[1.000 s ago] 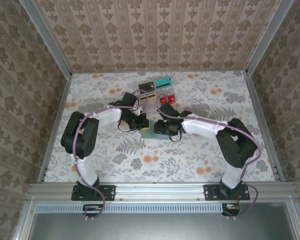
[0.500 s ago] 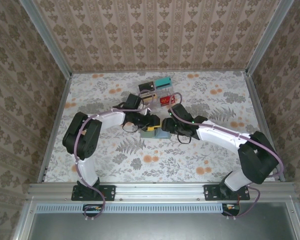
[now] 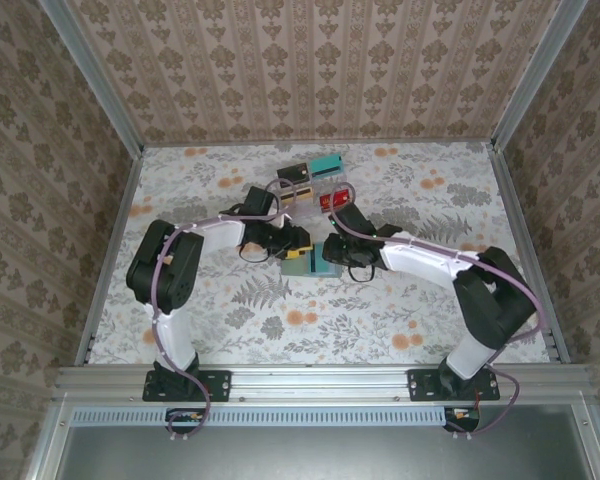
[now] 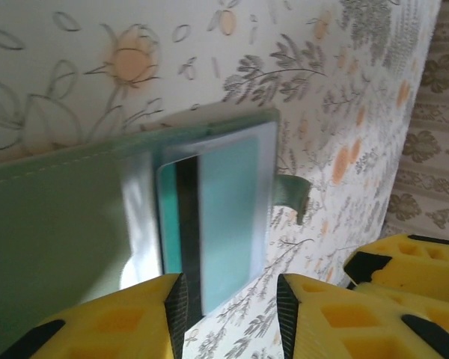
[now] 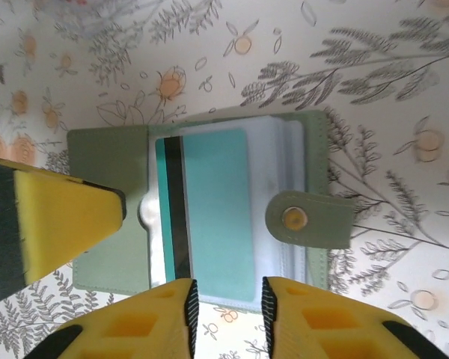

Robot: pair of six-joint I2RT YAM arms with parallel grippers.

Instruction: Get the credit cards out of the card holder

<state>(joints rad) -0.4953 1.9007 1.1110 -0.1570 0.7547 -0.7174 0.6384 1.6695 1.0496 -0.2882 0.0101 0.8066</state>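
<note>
Card holder (image 5: 108, 172) lies open on table (image 5: 374, 112), teal card (image 5: 213, 213) in its pocket. Left gripper (image 4: 230, 292) and right gripper (image 5: 226, 292) both poised above card's edge, jaws parted, grasping nothing.

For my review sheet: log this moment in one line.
card holder: open | teal card: in pocket | left tool: open, at card | right tool: open, at card

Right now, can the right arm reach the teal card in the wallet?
Probably yes. The right gripper hangs open at the near edge of the teal card, and the wallet lies open with no arm across the card; a clear sleeve may hold it.
</note>
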